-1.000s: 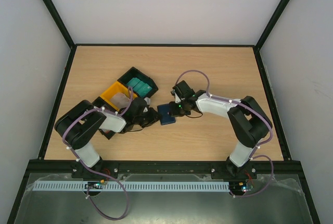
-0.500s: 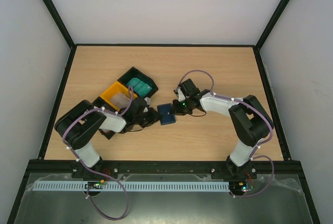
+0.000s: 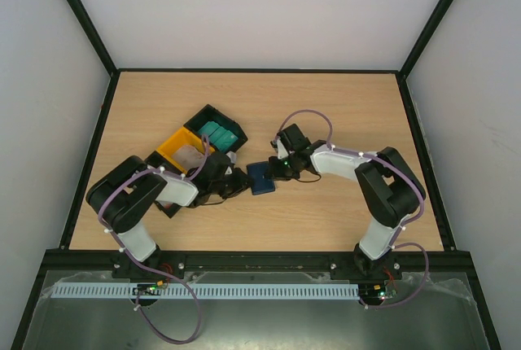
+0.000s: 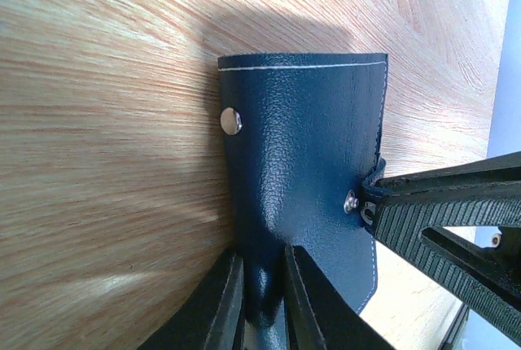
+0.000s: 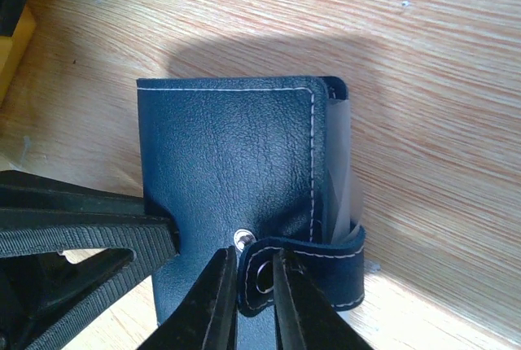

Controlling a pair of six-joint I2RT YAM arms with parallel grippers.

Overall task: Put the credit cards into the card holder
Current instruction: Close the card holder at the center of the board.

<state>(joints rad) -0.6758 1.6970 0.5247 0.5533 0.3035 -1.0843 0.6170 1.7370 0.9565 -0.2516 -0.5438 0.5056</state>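
Note:
The card holder, a dark navy wallet, lies folded on the table between the two arms. It also shows in the left wrist view and the right wrist view. My left gripper is shut on the wallet's near edge. My right gripper is opening at the wallet's snap tab, held just off the snap stud. Whitish card edges stick out of the wallet's open side. Teal cards lie in the tray's far compartment.
The black-and-yellow tray stands left of the wallet, close behind my left arm. A whitish card lies in its yellow compartment. Black frame rails border the table.
My right gripper has opened slightly. The wallet and my left arm have stayed in place.

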